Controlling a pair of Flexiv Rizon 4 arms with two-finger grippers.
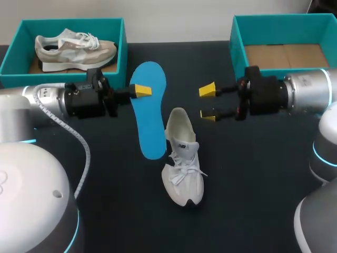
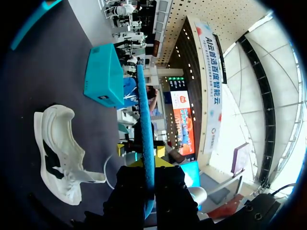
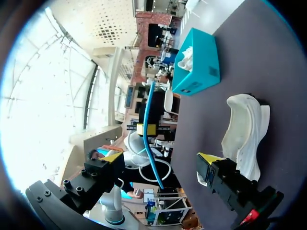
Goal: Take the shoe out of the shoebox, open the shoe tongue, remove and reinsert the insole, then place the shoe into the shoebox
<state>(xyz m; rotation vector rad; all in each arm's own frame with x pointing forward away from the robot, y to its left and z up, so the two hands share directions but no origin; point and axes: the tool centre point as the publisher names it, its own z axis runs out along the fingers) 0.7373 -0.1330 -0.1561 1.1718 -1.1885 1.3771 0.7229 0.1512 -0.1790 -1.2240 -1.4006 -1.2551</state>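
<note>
**Head view: insole out of the shoe and pinched by the left arm**

Head view has the left gripper [image 1: 141,90] closed on the blue insole [image 1: 149,113], gripping it by its long edge. One yellow tip lies on the insole's upper face and the other is hidden under it. The flat face of the insole is turned up toward the camera. Its near end shows just beside the middle of the white shoe [image 1: 181,158]. I cannot tell whether the insole touches the table [image 1: 253,174].

The white shoe stands on the dark table between the two arms. Its toe points to the near edge, its laces are loose and its mouth gapes wide.

The right gripper [image 1: 208,102] hangs just beyond the shoe's heel, across from the insole. Its fingers are spread wide with nothing in them. From the right wrist, the insole shows edge-on ahead of those spread fingers, and the shoe lies beside one of them.

At the far right corner sits an empty teal box [image 1: 284,31]. At the far left, the other teal box [image 1: 16,55] holds a tan shoe [image 1: 73,47].
</note>
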